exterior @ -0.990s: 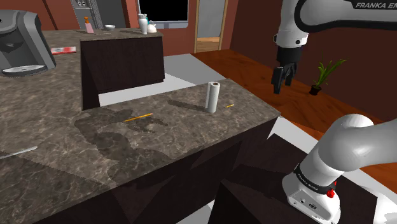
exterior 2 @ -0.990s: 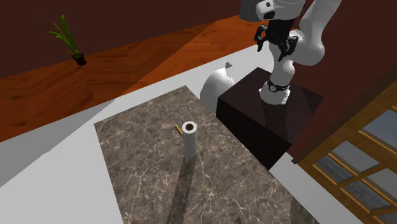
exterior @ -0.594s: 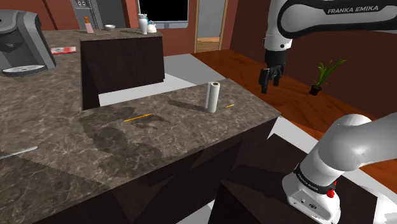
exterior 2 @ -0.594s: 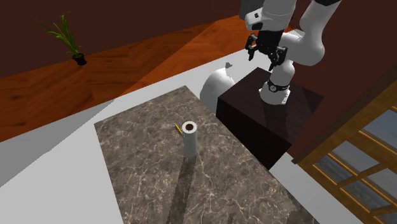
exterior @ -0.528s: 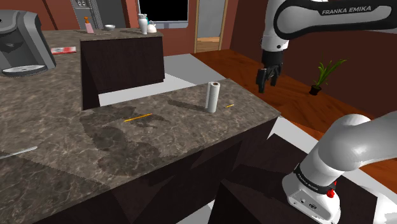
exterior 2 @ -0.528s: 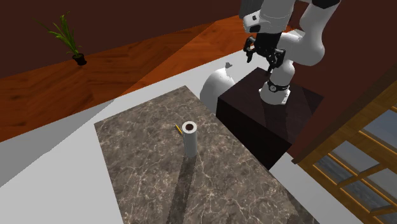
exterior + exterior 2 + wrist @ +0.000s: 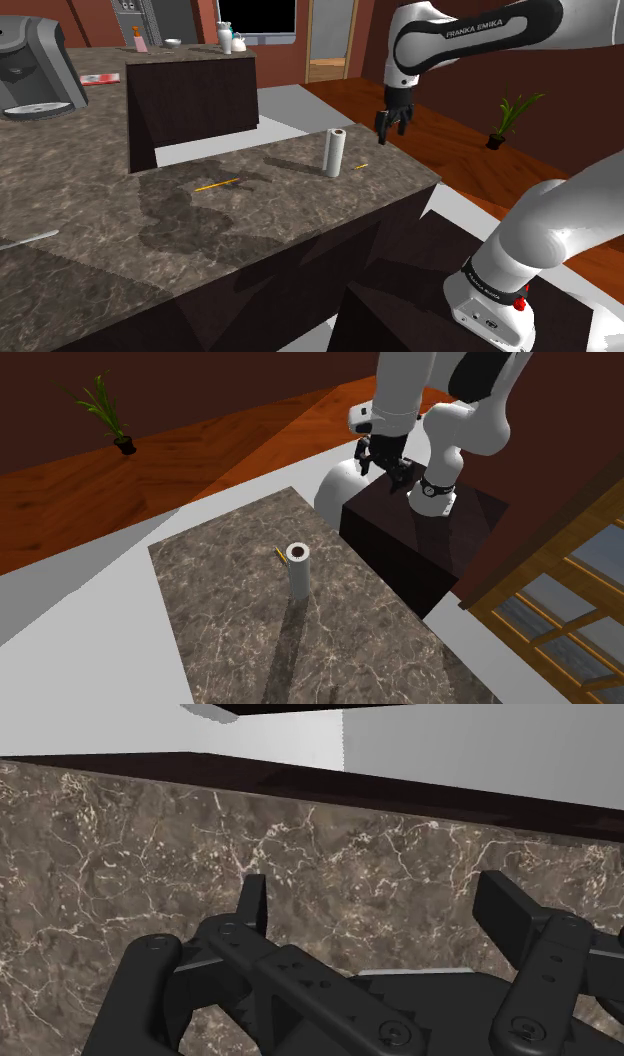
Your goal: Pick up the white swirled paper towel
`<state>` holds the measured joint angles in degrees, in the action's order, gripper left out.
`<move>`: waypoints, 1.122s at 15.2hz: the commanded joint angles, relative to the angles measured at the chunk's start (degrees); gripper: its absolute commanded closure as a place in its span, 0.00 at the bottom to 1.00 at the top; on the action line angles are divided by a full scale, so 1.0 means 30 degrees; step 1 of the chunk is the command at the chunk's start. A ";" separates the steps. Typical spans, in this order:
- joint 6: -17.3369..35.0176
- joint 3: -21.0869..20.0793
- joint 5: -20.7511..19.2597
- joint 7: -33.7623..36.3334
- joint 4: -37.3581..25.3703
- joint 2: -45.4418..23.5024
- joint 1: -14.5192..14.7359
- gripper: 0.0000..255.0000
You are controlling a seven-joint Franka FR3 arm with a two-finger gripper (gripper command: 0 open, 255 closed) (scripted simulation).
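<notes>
A coffee machine (image 7: 35,65) and a thin yellow stick (image 7: 217,184) sit on the marble counter (image 7: 300,210) — potted plant (image 7: 512,115) beyond.

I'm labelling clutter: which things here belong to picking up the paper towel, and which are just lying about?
Belongs to the job: white paper towel roll, gripper.
Lying about: long yellow stick, short yellow stick, coffee machine, potted plant.

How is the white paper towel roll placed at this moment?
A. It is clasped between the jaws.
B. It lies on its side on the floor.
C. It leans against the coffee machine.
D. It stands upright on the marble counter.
D: the paper towel roll stands on end on the counter, and the open jaws are well apart from it, touching nothing.
</notes>
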<state>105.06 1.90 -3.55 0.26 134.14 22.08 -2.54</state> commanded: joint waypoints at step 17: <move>0.4772 0.0541 0.1183 0.0100 -1.0149 -1.2773 -0.0534 0.00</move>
<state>118.92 3.47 -0.29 0.62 105.98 -13.89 -3.97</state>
